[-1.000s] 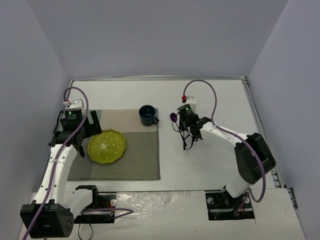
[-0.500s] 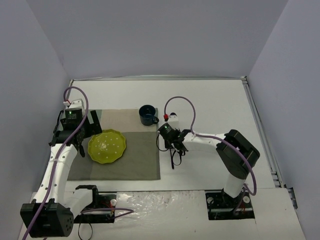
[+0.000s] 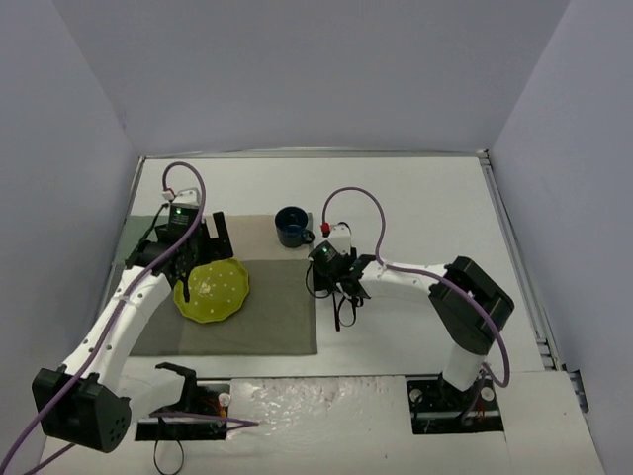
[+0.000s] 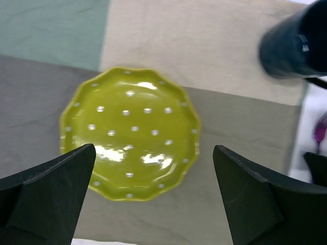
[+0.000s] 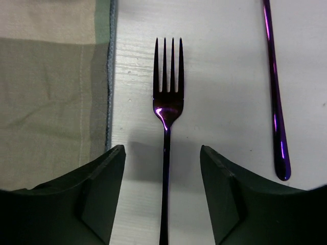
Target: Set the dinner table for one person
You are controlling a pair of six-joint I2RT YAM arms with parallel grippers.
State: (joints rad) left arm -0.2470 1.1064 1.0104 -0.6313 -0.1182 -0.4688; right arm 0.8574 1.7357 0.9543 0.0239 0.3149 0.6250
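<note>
Dinner table (image 3: 415, 198) is topped by a fork (image 5: 167, 102), lying ungripped between the parted jaws of the right gripper (image 5: 162, 153). The left gripper (image 4: 154, 149) is held wide open, empty.

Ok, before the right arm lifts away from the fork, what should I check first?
1. Right gripper open, fingers apart from the fork: ok.
2. Fork flat on the dinner table, beside the placemat, not on it: ok.
3. Other purple utensil clear of the fingers: ok.
4. Left gripper open over the plate, holding nothing: ok.
5. Fork's handle end free: cannot tell, out of view.
</note>
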